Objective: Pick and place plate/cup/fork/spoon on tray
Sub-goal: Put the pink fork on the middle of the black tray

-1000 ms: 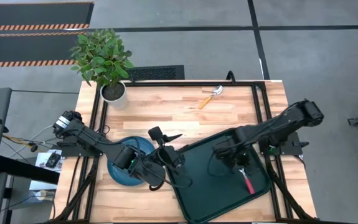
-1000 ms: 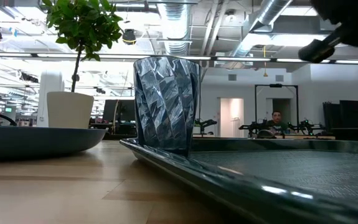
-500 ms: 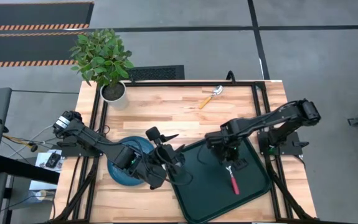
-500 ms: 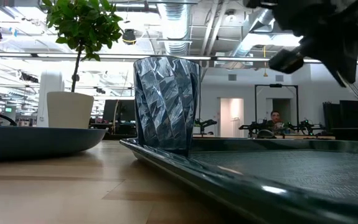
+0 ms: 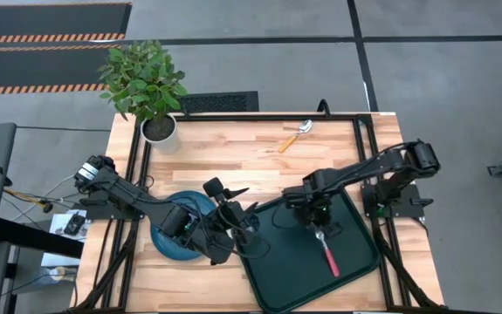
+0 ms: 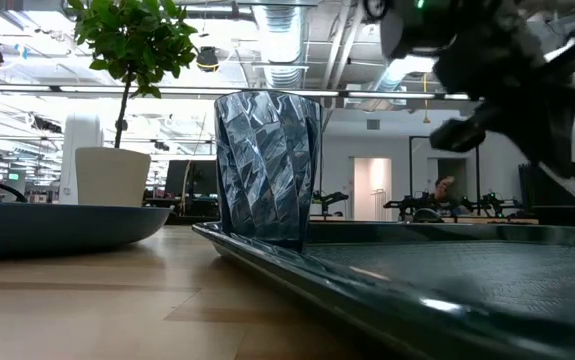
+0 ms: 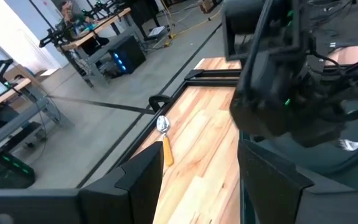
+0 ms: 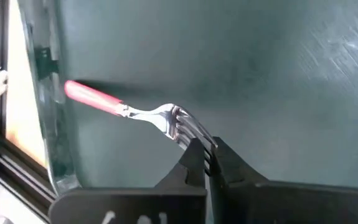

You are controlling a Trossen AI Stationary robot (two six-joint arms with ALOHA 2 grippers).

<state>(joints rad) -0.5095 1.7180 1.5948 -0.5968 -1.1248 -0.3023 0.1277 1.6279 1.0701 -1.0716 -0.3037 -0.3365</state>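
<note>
The dark green tray [image 5: 277,270] lies at the table's near right. The red-handled fork [image 5: 327,257] is over the tray's middle, with my right gripper [image 5: 315,218] shut on its pronged end. The grey-blue cup [image 6: 267,165] stands upright at the tray's left corner. My left gripper [image 5: 242,212] hides most of the cup in the high view. Its fingers are open and empty in the left wrist view [image 7: 200,180]. The teal plate [image 5: 170,237] rests on the table under my left arm. The orange-handled spoon [image 5: 295,135] lies at the far side of the table. My right gripper pinches the fork's silver pronged head [image 8: 188,127] between its two fingertips, coming from above. The red handle [image 8: 91,96] reaches away from the fingers toward the tray's near right. I cannot tell whether the fork is lifted clear of the tray floor or rests on it.
A white plant pot [image 5: 159,129] stands at the table's far left corner. The tray's raised edge [image 6: 297,280] runs close in front of the low camera. Bare wood lies between the tray and the spoon.
My right gripper has gone toward the table's left edge over the tray, taking the fork from the tray's right part to its middle. It stays shut on the pronged end, and the fork's handle still points toward the near edge.
</note>
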